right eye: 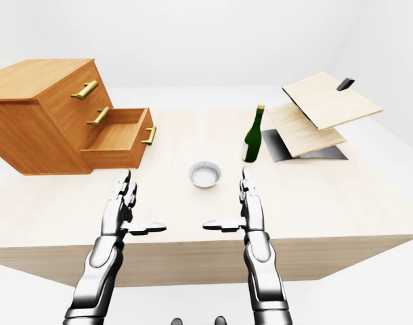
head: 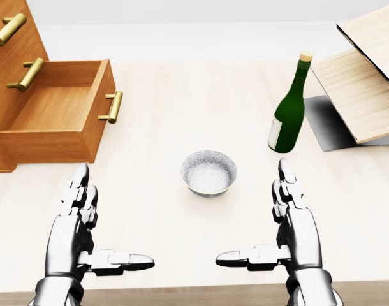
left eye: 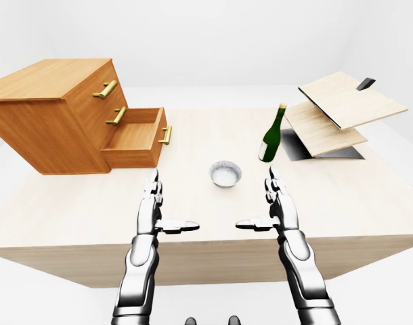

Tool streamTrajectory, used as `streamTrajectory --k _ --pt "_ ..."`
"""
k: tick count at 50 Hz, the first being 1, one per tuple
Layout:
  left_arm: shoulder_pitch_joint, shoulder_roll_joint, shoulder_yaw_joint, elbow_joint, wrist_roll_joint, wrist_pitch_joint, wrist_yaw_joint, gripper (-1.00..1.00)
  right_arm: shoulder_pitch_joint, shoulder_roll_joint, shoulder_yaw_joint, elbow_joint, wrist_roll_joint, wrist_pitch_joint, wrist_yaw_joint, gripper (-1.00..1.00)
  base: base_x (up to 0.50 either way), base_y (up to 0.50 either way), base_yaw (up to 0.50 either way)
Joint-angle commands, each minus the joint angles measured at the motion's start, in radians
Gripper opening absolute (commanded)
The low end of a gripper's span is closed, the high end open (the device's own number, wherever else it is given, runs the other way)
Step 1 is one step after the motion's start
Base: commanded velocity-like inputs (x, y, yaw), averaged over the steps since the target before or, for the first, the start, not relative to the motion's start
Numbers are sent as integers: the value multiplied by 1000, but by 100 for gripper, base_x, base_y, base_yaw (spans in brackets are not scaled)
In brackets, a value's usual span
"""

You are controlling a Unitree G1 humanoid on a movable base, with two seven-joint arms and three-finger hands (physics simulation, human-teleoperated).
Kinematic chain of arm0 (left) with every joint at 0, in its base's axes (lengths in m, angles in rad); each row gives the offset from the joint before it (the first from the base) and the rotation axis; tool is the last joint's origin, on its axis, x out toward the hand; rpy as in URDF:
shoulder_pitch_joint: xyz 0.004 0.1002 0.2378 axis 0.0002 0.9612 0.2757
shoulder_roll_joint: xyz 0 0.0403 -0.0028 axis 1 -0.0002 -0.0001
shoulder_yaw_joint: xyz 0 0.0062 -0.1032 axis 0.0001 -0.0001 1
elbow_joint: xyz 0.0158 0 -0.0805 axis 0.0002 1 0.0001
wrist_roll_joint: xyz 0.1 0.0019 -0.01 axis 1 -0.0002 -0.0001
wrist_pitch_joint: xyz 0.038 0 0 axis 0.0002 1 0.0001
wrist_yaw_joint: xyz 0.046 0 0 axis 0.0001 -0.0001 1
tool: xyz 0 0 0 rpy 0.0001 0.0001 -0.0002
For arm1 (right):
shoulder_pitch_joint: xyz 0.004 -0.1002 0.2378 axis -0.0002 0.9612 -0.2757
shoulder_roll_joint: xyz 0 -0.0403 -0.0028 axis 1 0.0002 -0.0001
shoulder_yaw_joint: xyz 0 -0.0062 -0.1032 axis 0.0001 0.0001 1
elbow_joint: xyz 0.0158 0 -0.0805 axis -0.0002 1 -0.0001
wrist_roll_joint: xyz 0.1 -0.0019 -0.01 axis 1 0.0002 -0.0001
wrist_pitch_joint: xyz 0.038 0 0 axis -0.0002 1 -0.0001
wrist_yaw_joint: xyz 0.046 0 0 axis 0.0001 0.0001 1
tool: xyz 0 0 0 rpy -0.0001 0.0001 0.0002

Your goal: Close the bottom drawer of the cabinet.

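Desk (left eye: 369,203) pale wood, wide, carrying everything. Cabinet (left eye: 54,112) sits at far left of the desk, three drawers with brass bar handles; top two are shut, bottom drawer (left eye: 135,139) pulled well out toward the right, empty inside, its front panel and brass handle (head: 111,107) facing right across the desk. Drawer's slide axis runs roughly left–right in the head view, so the closing push should go leftward against that front panel. Left hand (head: 80,223) is the nearer one: the drawer front lies farther away and roughly straight ahead of it, apart, not touching. Right hand (head: 290,223) is well apart from the drawer, beyond the bowl (head: 208,172), which sits between the two hands and a little farther off. Both hands hover low over the near desk edge, fingers (head: 80,185) straight and spread, thumbs pointing inward, holding nothing. Green bottle (head: 288,111) stands upright at right, near stacked boards (left eye: 342,108).
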Motion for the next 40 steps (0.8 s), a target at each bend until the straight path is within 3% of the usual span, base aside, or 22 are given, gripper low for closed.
streamTrajectory --k 1,5,12,15,19,24,27,30,35,40 --pt "1 12 25 -8 -18 9 -26 100 5 -13 -25 -22 5 10 19 100 0 0 0" --pt "11 9 17 -32 -24 25 -35 100 -1 -13 -25 13 -1 -17 19 100 0 0 0" --pt "8 9 20 -27 -29 25 -40 100 -3 -14 -27 15 -3 -17 17 100 0 0 0" --pt "6 9 20 -17 -27 16 -39 100 1 -14 -28 1 -2 -8 16 100 0 0 0" --pt "9 9 19 -29 -28 24 -38 100 3 -15 -30 -10 -2 -3 16 100 0 0 0" --pt "10 9 19 -30 -27 25 -38 100 22 -16 -52 -113 8 35 -8 100 0 0 0" --pt "10 9 19 -29 -27 24 -38 100 40 -22 -96 -242 34 86 -31 100 0 0 0" --pt "8 9 20 -22 -26 19 -37 100 50 -28 -145 -342 60 86 -46 100 0 0 0" --pt "6 9 19 -21 -25 19 -35 100 45 -56 -320 -472 216 86 -73 100 0 0 0" --pt "4 8 17 -15 -21 15 -32 100 64 -44 -396 -588 314 86 -129 100 0 0 0"
